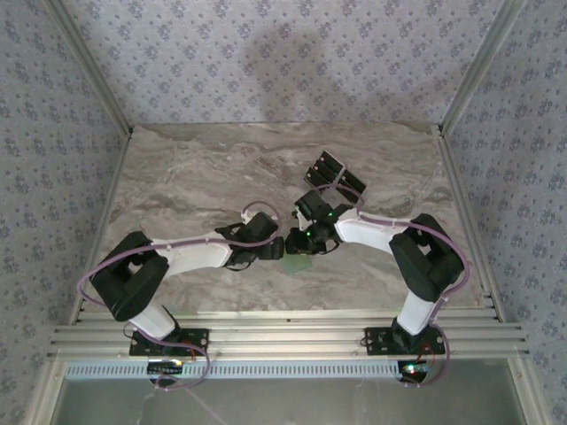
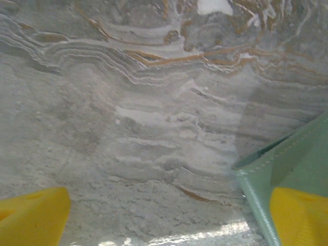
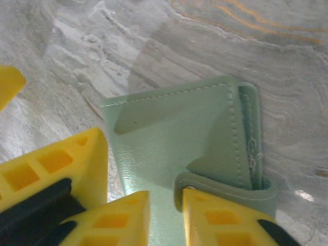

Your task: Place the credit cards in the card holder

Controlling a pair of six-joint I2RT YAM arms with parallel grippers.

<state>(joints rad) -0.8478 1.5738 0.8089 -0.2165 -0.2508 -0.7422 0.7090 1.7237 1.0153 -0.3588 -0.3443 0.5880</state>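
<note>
Centrally, card holder [image 3: 169,138] (pale green).

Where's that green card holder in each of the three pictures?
Top external: card holder, a small green patch at centre.
Left wrist: card holder at the lower right edge.
Right wrist: card holder in the middle.
Shared landmark: the marble table beneath it.
</note>
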